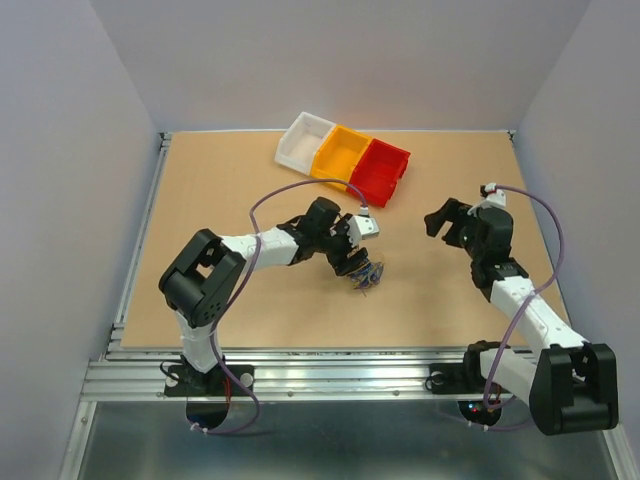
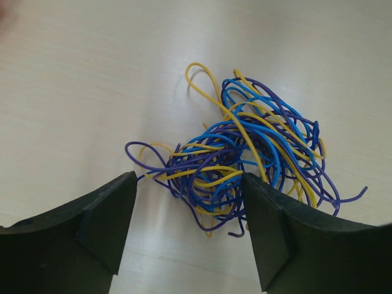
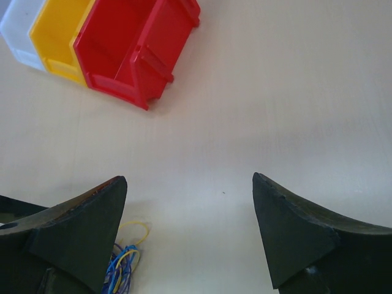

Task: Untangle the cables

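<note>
The small knot of hair-thin blue, purple and yellow cables [image 2: 251, 147] lies on the tan wooden counter [image 1: 230, 200] near its middle, directly under the left tool [image 2: 188, 184]. That tool's two dark fingers stand spread with the near part of the knot between them. One finger seems to touch a few strands, the other is just apart, and nothing is pinched. The clump has no clear long axis, though in the left wrist view it spreads further to the right, with loose loops and one purple end trailing out there. The right tool [image 3: 190, 184] is likewise spread, over bare counter and well apart from the knot. From it the cables lie low and to the left, with only a few loops showing. The left arm is plainly nearer. Open counter surrounds the knot. The white plastic bin [image 1: 305, 140], yellow plastic bin [image 1: 342, 152] and red plastic bin [image 1: 382, 170] sit in a row toward the far edge, well clear, so strands can likely be drawn toward the right arm or the near edge.
</note>
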Motion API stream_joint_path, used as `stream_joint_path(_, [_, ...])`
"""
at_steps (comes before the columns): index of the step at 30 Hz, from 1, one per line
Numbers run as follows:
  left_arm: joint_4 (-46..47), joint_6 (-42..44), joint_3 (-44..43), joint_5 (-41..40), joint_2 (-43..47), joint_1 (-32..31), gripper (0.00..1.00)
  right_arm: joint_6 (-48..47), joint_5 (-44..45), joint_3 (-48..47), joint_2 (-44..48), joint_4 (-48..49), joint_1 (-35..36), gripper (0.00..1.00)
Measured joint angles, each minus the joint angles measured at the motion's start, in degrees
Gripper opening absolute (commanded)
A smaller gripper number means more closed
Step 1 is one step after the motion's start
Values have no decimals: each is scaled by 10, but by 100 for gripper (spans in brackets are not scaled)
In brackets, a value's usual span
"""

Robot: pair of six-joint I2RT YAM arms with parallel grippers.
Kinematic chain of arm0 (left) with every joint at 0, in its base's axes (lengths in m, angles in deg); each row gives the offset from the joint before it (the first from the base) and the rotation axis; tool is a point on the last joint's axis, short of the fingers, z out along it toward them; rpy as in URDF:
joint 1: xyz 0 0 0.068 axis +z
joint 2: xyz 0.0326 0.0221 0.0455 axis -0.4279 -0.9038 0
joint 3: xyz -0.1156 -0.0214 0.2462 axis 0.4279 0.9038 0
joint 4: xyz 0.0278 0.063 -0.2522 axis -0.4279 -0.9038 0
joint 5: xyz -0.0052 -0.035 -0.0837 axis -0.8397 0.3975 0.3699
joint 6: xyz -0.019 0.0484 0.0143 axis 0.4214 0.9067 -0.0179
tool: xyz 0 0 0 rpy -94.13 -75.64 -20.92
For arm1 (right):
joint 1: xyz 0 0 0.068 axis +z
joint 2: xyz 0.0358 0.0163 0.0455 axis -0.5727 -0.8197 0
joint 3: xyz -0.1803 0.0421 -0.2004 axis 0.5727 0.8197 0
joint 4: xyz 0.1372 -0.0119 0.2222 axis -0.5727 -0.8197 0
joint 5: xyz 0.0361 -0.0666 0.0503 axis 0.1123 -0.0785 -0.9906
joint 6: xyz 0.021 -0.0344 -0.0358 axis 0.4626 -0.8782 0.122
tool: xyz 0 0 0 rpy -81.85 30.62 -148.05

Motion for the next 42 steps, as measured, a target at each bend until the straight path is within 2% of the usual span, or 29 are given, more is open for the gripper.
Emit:
stream_joint_path(3, [-8, 8, -9, -7, -11, -14, 53, 1, -12, 10, -6, 8, 11, 85])
stream_joint_path(4, [-18, 13, -16, -4, -18, -17, 32, 2, -16, 12, -9, 10, 17, 85])
stream_joint_path(6, [-35, 21, -31, 0, -33, -22, 0, 2, -20, 13, -16, 13, 32, 85])
stream_joint_path(11, [-50, 30, -37, 23, -35, -16, 0, -8, -26, 16, -43, 25, 88, 84])
stream_joint_path(14, [-56, 24, -37, 47, -25, 10, 0, -22, -47, 15, -79, 40, 118, 83])
stream_joint_path(20, [-56, 18, -37, 65, -18, 56, 0, -59, -97, -10, -207, 51, 191, 73])
stream_joint_path(25, [-56, 15, -37, 68, -18, 57, 0, -78, -122, -40, -261, 52, 204, 70])
stream_joint_path(32, [-56, 10, -37, 70, -18, 58, 0, -89, -174, -43, -267, 85, 204, 63])
stream_joint_path(33, [-56, 10, -37, 70, -18, 58, 0, -90, -182, -43, -269, 89, 204, 60])
stream_joint_path(37, [-56, 8, -37, 70, -18, 58, 0, -97, -217, -44, -284, 106, 205, 37])
stream_joint_path(38, [-56, 7, -37, 72, -18, 59, 0, -99, -225, -44, -286, 108, 207, 24])
stream_joint_path(40, [-56, 5, -37, 76, -18, 62, 0, -99, -243, -44, -287, 114, 209, 7])
stream_joint_path(41, [-55, 3, -37, 79, -17, 66, 0, -99, -250, -44, -287, 118, 210, 1])
stream_joint_path(42, [-55, 2, -37, 83, -17, 67, 0, -99, -252, -44, -286, 120, 211, 0])
